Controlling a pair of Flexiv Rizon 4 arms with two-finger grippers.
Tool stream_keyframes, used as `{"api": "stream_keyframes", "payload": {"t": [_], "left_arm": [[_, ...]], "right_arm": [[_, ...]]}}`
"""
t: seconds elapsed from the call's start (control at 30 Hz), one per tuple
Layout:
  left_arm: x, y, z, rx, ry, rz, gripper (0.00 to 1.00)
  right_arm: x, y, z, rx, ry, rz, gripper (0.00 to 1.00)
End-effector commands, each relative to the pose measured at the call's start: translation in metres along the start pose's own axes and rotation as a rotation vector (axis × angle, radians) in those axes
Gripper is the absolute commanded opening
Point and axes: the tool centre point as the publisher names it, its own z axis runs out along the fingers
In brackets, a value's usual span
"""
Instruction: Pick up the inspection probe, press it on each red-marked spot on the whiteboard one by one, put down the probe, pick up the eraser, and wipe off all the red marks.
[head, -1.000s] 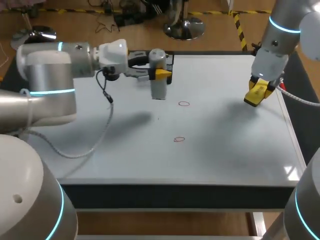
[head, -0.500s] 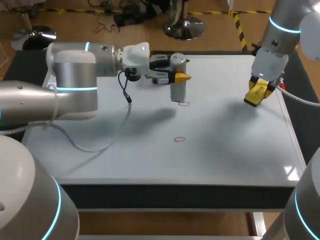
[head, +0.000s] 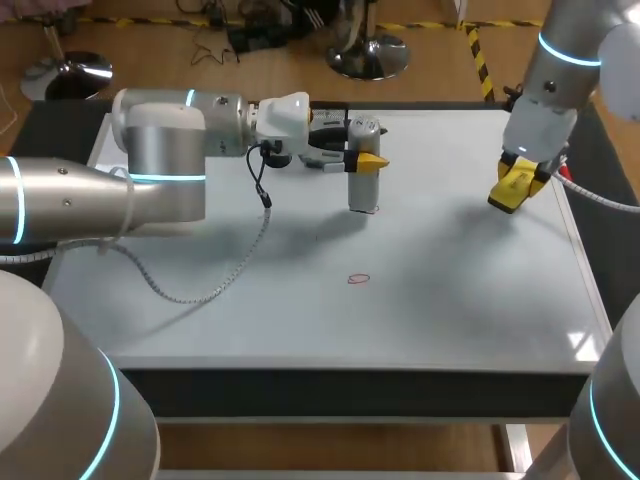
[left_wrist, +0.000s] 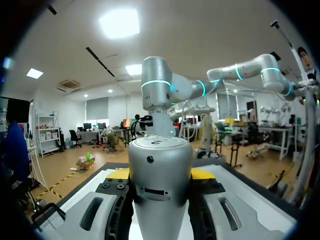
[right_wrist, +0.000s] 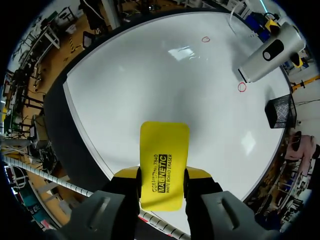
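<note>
White, glossy whiteboard (head: 450, 300) covers the worktop (head: 330, 385). It has a dark rim, and ceiling lights glint off its surface.

Probe (head: 363, 190): a smooth grey metal cylinder, standing upright with a flat top. A small dark hole and a slot show on its side in the left wrist view. The left fingers (head: 370, 160) come at it level from the side and grip it near the upper part. One yellow tip is pressed to each flank, so the hold is firm.

The probe's foot is still a little above the board. One small red ring (right_wrist: 242, 87) sits right at the foot, partly hidden in the head view.

A second red ring (head: 358, 279) lies well apart from the probe, toward the board's front edge.

Eraser (right_wrist: 164, 150): a flat yellow slab with rounded corners and black print on its face. It is pinched between the right fingers (right_wrist: 199, 173) and juts out past their tips. It is held over the board, well apart from the probe, on the probe's right.
</note>
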Motion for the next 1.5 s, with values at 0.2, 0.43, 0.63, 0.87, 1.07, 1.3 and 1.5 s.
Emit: {"api": "stream_keyframes", "payload": {"t": [0.2,0.43,0.63,0.87,1.07,1.3,1.5], "left_arm": [[-0.007,0.009,0.006,0.002,-0.002,-0.011,0.0],[-0.014,0.014,0.01,-0.005,-0.013,-0.018,0.0],[-0.017,0.018,0.013,-0.011,-0.017,-0.028,0.0],[-0.019,0.022,0.014,-0.017,-0.018,-0.036,0.0],[-0.019,0.022,0.014,-0.015,-0.018,-0.037,0.0],[-0.02,0.022,0.014,-0.015,-0.018,-0.036,0.0],[-0.022,0.021,0.014,-0.017,-0.017,-0.036,0.0]], "right_arm": [[0.0,-0.001,-0.001,0.002,0.004,-0.001,0.0],[0.0,-0.001,-0.001,0.002,0.004,-0.001,0.0],[0.0,-0.001,-0.001,0.002,0.004,-0.001,0.0],[0.0,-0.001,-0.001,0.002,0.004,-0.001,0.0],[0.0,-0.001,-0.001,0.002,0.004,-0.001,0.0],[0.0,-0.001,-0.001,0.002,0.004,-0.001,0.0],[0.0,-0.001,-0.001,0.002,0.004,-0.001,0.0]]}}
